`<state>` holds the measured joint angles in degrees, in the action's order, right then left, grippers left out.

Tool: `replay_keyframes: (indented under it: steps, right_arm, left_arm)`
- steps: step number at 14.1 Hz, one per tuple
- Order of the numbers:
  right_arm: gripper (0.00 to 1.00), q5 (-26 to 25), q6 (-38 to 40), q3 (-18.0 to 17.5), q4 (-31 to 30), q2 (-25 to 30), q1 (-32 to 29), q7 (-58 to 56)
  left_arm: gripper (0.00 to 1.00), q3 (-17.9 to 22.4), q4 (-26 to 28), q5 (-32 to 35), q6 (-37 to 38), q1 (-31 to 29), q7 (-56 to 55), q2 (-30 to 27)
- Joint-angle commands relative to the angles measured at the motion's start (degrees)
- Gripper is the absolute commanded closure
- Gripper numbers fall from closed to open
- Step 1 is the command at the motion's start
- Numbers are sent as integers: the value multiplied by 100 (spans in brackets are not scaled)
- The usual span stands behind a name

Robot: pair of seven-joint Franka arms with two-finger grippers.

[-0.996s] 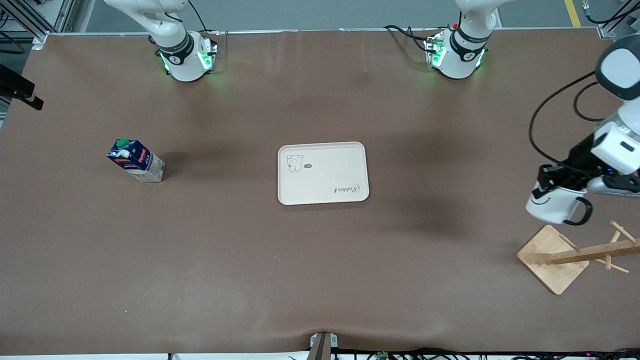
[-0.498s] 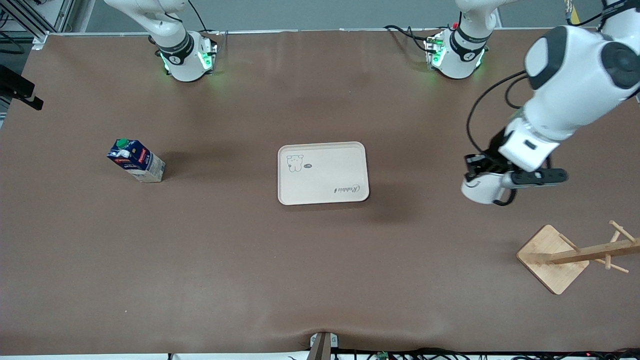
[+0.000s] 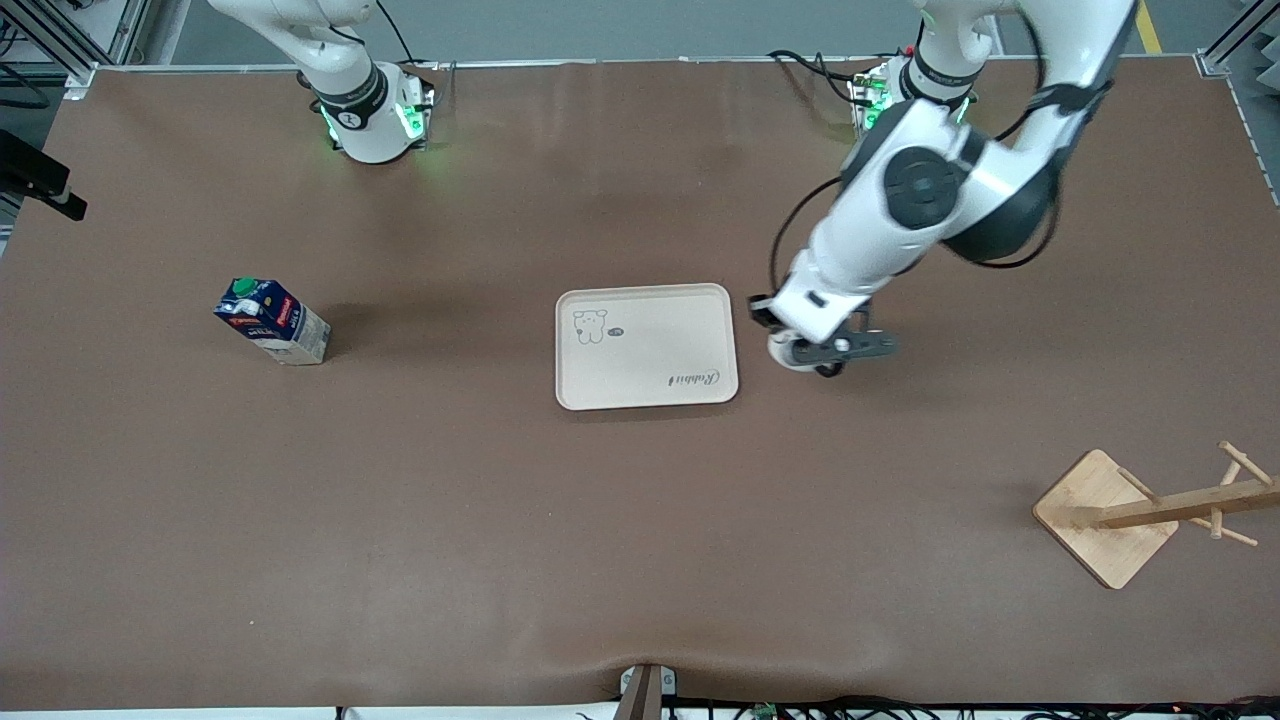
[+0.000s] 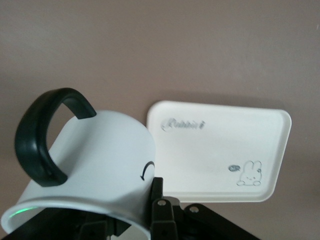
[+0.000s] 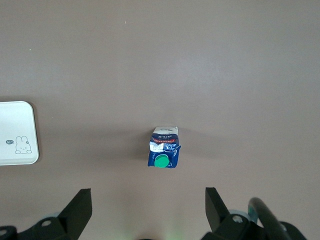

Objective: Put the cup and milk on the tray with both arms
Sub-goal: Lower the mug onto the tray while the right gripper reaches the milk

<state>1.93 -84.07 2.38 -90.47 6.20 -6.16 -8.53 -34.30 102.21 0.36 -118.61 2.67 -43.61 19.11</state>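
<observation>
My left gripper (image 3: 778,335) is shut on the rim of the white cup (image 3: 790,355) and holds it over the table, just beside the edge of the cream tray (image 3: 645,345) toward the left arm's end. In the left wrist view the cup (image 4: 95,165) is tilted, its black handle (image 4: 40,140) is clear, and the tray (image 4: 220,150) lies past it. The milk (image 3: 272,322) stands on the table toward the right arm's end. My right gripper (image 5: 149,210) is open and empty, high over the milk (image 5: 164,147). It is at the left edge of the front view.
A wooden rack (image 3: 1105,515) with pegs stands at the left arm's end, nearer to the front camera than the tray. The black thing at the left edge of the front view is my right gripper.
My left arm has swung the cup from above the wooden rack across to the tray's edge. The milk, the tray and the rack have not moved.
</observation>
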Motion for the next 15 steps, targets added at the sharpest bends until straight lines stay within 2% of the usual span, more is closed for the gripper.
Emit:
replay_keyframes:
  steps: [1,7,11,13,15]
  right_arm:
    - [0,26,22,-27,47,-5,-61,53]
    - [0,26,22,-35,56,-5,-79,53]
    - [0,26,14,-27,56,-101,-87,19]
    - [0,9,13,-36,73,-477,-61,10]
    - [0,9,-13,-36,117,-541,-52,-8]
  left_arm:
    - [100,29,-604,219,119,609,-699,786]
    - [100,46,-728,210,119,1103,-1026,1578]
    - [100,55,-746,219,119,1183,-1009,2008]
    - [100,90,-851,219,119,1270,-1018,2175]
    - [100,239,-869,210,119,1393,-1009,2272]
